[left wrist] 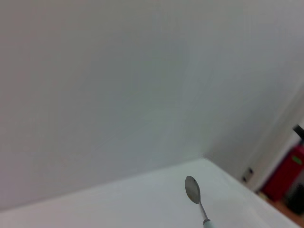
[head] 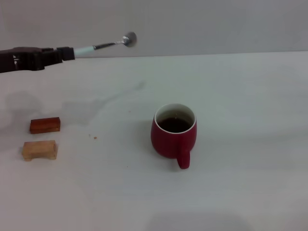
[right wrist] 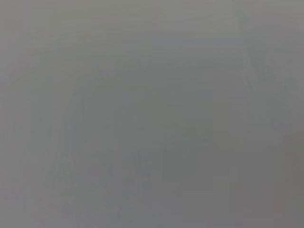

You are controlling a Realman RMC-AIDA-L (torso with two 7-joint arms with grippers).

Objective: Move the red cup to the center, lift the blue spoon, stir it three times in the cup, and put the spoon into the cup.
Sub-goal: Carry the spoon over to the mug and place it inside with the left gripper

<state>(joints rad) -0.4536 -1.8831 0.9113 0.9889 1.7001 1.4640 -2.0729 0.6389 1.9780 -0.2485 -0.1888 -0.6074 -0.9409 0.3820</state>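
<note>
While two small wooden blocks, a reddish-brown one point(head: 45, 125) above a pale one point(head: 39, 150), lie at the head view's lower left, the red cup point(head: 173, 137) stands near the centre of the white desk point(head: 250, 144), handle toward the bottom edge, dark inside, nothing crowding it. At upper left the left hand point(head: 60, 54) reaches in level, pinching the blue spoon point(head: 103, 45) by its handle, bowl raised well apart from the cup. From the left wrist, the spoon's point(left wrist: 194, 194) bowl juts out above the desk edge. Right wrist: featureless grey.
</note>
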